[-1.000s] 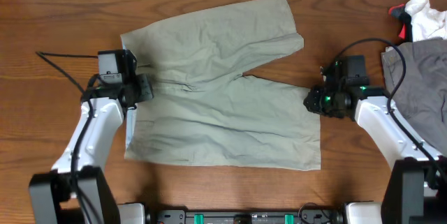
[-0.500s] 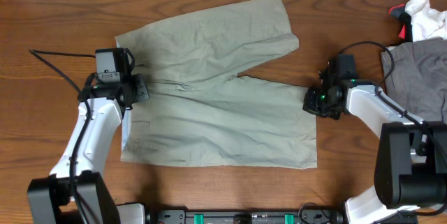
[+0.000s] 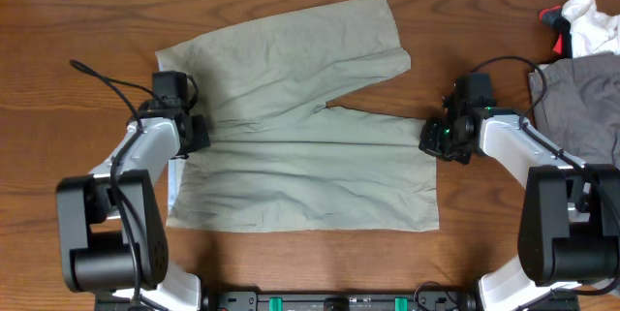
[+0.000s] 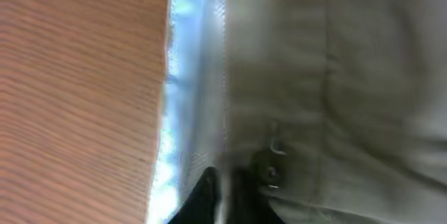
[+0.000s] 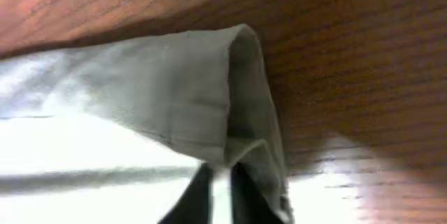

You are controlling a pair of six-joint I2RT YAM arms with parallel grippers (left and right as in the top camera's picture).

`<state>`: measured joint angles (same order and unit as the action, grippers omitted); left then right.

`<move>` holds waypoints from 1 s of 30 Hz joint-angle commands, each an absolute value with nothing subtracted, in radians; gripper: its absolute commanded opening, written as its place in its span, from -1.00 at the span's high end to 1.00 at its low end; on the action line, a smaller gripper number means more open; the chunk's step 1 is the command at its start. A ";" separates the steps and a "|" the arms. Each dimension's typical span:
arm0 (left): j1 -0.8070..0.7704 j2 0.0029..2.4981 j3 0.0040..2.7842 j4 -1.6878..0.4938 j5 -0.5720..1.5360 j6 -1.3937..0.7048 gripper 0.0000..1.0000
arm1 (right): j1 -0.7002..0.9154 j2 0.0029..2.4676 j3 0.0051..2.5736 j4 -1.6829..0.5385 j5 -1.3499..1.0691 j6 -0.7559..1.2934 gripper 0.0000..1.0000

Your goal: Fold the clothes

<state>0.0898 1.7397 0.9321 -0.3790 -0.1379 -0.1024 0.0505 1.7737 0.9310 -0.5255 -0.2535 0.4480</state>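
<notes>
**Ana:** How many things are there?

**Ben:** One pair of green shorts (image 3: 300,146), two grippers, one grey garment (image 3: 581,108) and one white-and-red cloth (image 3: 586,20).

**Ana:** Where are the shorts?

**Ben:** Flat in the middle of the table (image 3: 58,20). The waistband (image 3: 175,180) is on the left. Both legs point right.

**Ana:** What about the left gripper (image 4: 225,196)?

**Ben:** Its fingers are close together at the waistband. I cannot tell if they pinch it.

**Ana:** And the right gripper (image 5: 222,189)?

**Ben:** It pinches the hem (image 5: 241,77) of the near leg, at its far corner.

**Ana:** What is underneath?

**Ben:** Brown wood. The grey garment lies at the right edge. The little cloth is in the far right corner.
</notes>
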 commanded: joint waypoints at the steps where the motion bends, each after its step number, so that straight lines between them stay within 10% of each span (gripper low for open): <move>1: 0.095 1.731 0.978 -0.392 -0.192 -0.107 0.36 | 0.049 1.862 0.872 -0.543 -0.117 0.451 0.33; 18: 0.095 1.449 1.201 -0.892 0.020 -0.152 -0.04 | -0.076 1.451 0.892 -0.767 -0.200 0.274 -0.25; 30: 0.095 1.446 1.073 -1.073 0.131 -0.217 -0.05 | -0.075 1.387 0.888 -0.923 -0.259 0.276 -0.25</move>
<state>0.0917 1.4399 1.1309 -1.0637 0.0929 -0.1726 -0.0727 1.3918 0.8906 -0.9096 -0.2398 0.2913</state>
